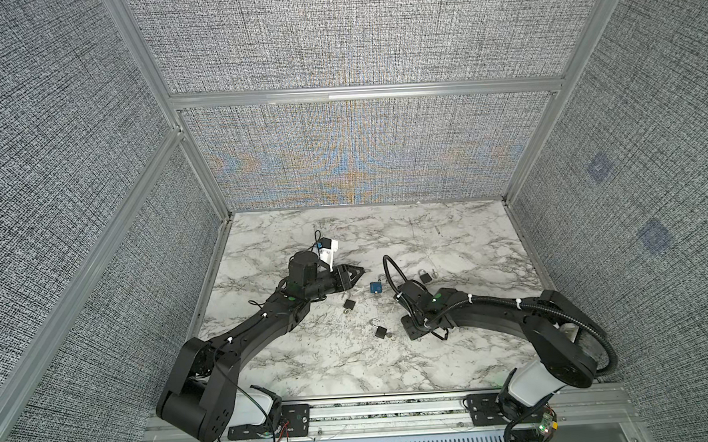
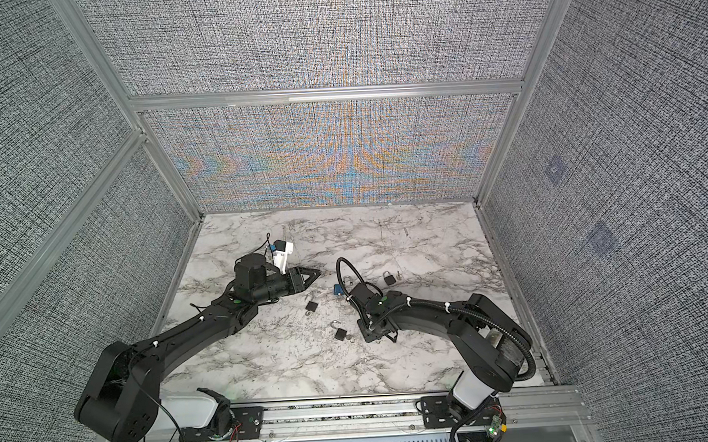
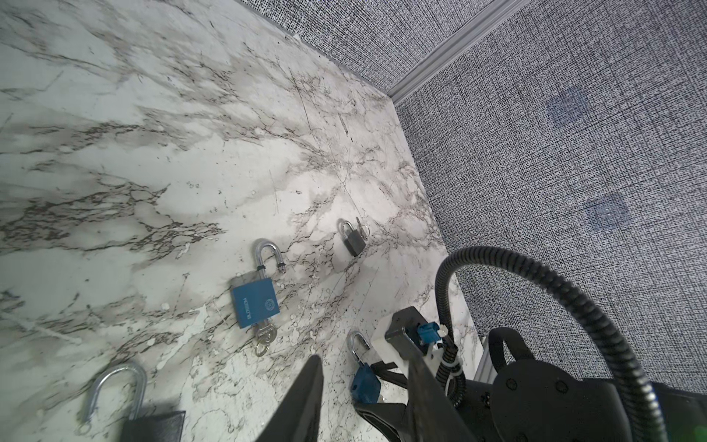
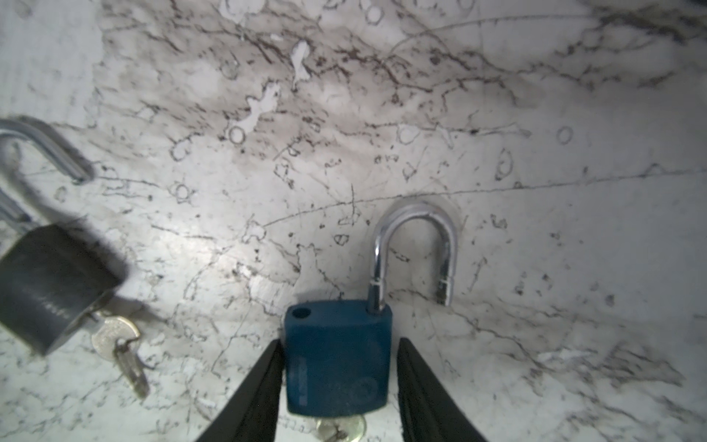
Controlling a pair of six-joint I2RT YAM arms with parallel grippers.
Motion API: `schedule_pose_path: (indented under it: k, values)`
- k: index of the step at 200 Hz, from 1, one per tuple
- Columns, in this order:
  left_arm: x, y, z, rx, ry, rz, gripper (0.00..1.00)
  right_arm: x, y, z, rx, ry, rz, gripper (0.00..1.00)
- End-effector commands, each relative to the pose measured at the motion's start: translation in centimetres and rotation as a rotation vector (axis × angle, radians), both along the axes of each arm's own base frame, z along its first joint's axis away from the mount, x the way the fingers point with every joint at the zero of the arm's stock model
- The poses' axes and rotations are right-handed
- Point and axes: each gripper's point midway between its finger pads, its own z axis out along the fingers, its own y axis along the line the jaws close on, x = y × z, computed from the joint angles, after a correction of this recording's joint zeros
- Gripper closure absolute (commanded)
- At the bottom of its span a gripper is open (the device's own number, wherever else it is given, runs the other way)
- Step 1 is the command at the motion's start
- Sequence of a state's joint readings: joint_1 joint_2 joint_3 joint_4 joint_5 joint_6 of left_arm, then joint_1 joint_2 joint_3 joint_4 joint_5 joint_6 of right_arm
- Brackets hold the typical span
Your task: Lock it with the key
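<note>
on the marble table [image 1: 309, 357], right gripper [image 4: 338, 382] straddling blue padlock [image 4: 338, 359], seemingly not quite clamped, left gripper [image 3: 363, 402] open, empty

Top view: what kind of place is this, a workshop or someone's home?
Probably a robot test booth, not a home. Grey fabric panels in an aluminium frame wall in a marble-patterned table, where two black robot arms work among padlocks.

Robot lab test cell; fabric-panelled walls [image 1: 355, 35], aluminium frame [image 1: 366, 92], marble tabletop [image 1: 448, 233]
</note>
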State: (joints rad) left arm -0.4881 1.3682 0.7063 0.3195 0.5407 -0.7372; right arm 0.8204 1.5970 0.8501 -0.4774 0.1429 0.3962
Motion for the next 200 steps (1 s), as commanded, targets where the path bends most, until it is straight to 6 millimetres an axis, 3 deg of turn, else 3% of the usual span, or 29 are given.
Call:
schedule_pose_path:
  k: [1,78,118,200]
  values:
    - [0.2,0.0,0.3,-0.003,-0.016,0.003,0.6,-0.2,0.2,-0.3,0.006,0.013,-0.002,0.54]
    - [0.1,0.1,0.3,-0.005,-0.017,0.007,0.6,0.0,-0.4,-0.4,-0.023,0.004,-0.015,0.57]
    - [0.0,0.3,0.3,0.004,-0.014,0.009,0.6,0.2,-0.4,0.0,-0.013,-0.016,-0.032,0.66]
    - [-0.2,-0.1,-1.7,0.052,0.045,-0.032,0.6,1.0,0.4,4.3,0.04,-0.075,-0.025,0.68]
